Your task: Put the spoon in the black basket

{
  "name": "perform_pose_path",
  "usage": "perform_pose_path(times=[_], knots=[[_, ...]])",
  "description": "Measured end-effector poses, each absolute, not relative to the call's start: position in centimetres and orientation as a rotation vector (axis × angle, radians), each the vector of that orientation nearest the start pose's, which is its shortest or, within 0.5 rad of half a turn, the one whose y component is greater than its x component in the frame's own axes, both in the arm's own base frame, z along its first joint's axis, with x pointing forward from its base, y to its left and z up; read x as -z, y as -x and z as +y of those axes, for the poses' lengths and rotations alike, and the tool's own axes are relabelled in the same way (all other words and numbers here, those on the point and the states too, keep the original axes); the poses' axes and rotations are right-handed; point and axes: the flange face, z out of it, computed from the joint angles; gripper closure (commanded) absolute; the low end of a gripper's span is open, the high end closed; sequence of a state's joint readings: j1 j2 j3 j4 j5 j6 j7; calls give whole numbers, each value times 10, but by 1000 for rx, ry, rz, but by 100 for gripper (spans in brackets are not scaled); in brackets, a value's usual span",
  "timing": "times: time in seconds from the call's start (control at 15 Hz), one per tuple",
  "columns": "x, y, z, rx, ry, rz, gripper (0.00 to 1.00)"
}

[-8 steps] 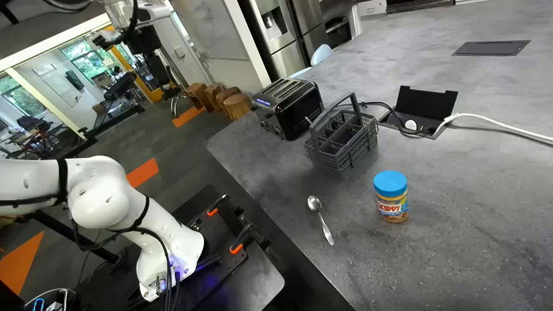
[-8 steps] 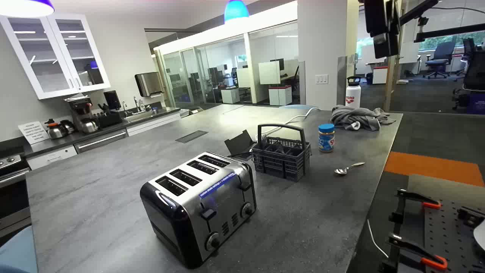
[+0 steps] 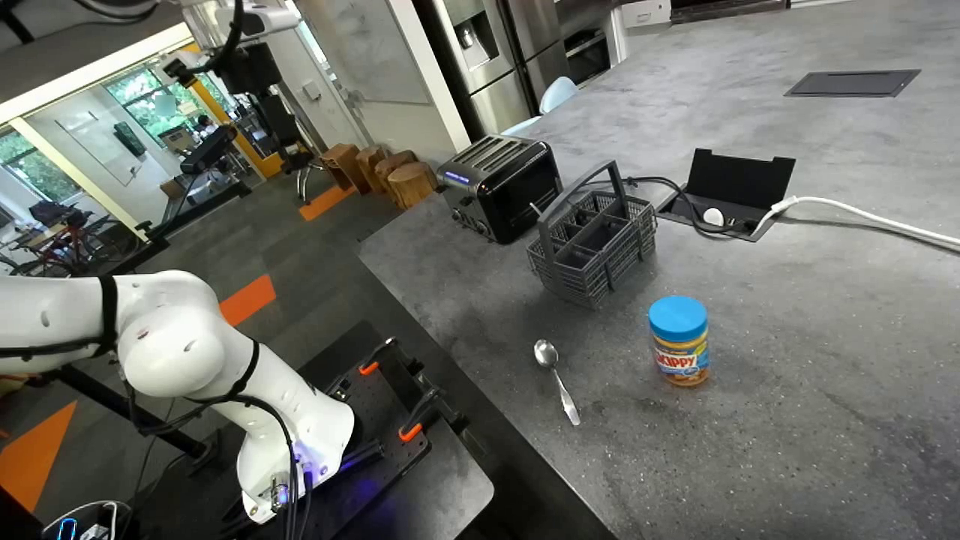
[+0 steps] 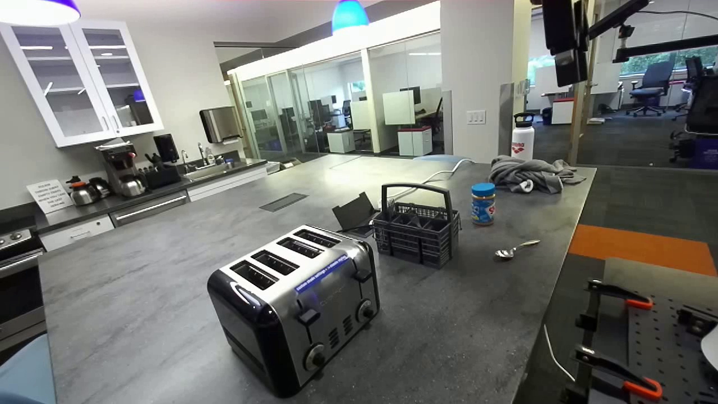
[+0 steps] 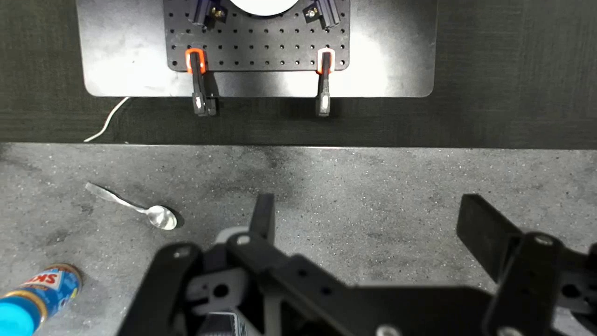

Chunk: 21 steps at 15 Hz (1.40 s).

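The silver spoon (image 3: 547,354) lies flat on the grey counter; it also shows in an exterior view (image 4: 505,253) and at the left of the wrist view (image 5: 161,217), its bowl toward my gripper. The black basket (image 3: 589,259) stands upright with its centre handle up, between the spoon and the toaster; it also shows in an exterior view (image 4: 415,235). In the wrist view the basket is hidden behind the gripper or out of frame. My gripper (image 5: 366,217) is wide open and empty, high above the counter and to the right of the spoon. Part of it shows in an exterior view (image 4: 566,50).
A blue-lidded peanut butter jar (image 3: 679,341) stands near the spoon. A toaster (image 4: 297,303) stands beside the basket. An open outlet box (image 3: 727,199) with black and white cables is behind the basket. A grey cloth (image 4: 530,174) lies at the counter's end. Clamps (image 5: 198,84) sit by the robot's base.
My gripper has shifted very slightly at the top of the exterior views. The spoon, the basket, the jar and the toaster have not moved.
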<state>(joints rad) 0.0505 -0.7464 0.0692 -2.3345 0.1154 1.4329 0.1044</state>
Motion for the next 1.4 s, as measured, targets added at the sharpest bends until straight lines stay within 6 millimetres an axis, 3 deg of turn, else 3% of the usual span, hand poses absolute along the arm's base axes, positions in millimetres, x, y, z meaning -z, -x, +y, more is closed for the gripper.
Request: perform_pose_path(times=[0.2,0.47,0.67,0.93,1.13,1.4], knots=[[-575,-301,27,-251,3118,-208,0],[-557,-310,-37,-220,3105,-551,0],[-528,-317,-89,-153,3034,-774,0],[-478,-322,-148,-107,2909,-889,0],[-460,-326,-162,-142,2878,-889,0],[-460,-327,-159,-147,2878,-894,0]])
